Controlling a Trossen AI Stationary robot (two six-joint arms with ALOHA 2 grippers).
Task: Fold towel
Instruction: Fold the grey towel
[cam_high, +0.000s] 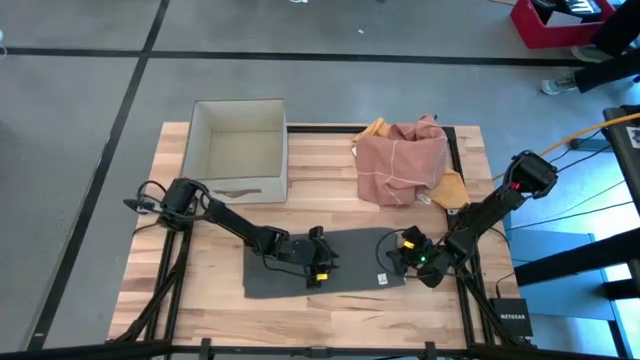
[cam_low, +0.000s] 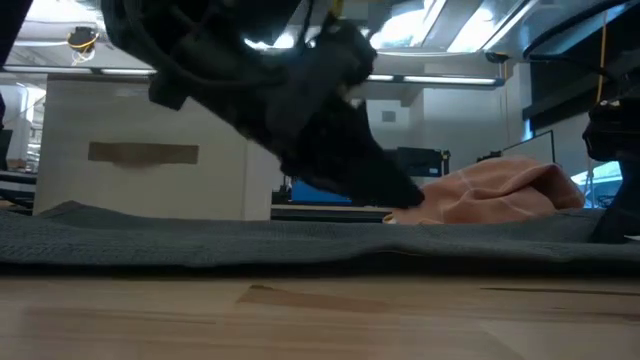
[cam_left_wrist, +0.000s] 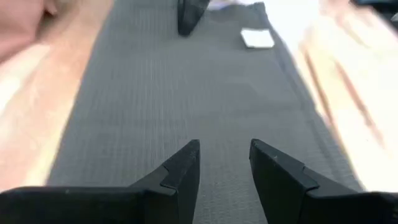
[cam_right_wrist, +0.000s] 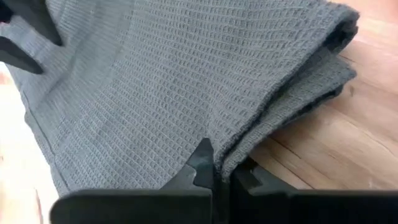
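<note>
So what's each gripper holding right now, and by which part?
The right gripper is shut on the towel's edge. The left gripper is open above the towel, holding nothing.

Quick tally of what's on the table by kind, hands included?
Grey towel: 1
Pink cloth heap: 1
Yellow cloth under it: 1
Open box: 1
Robot hands: 2 — left hand over the towel's middle, right hand shut on the towel's edge
Total: 6
</note>
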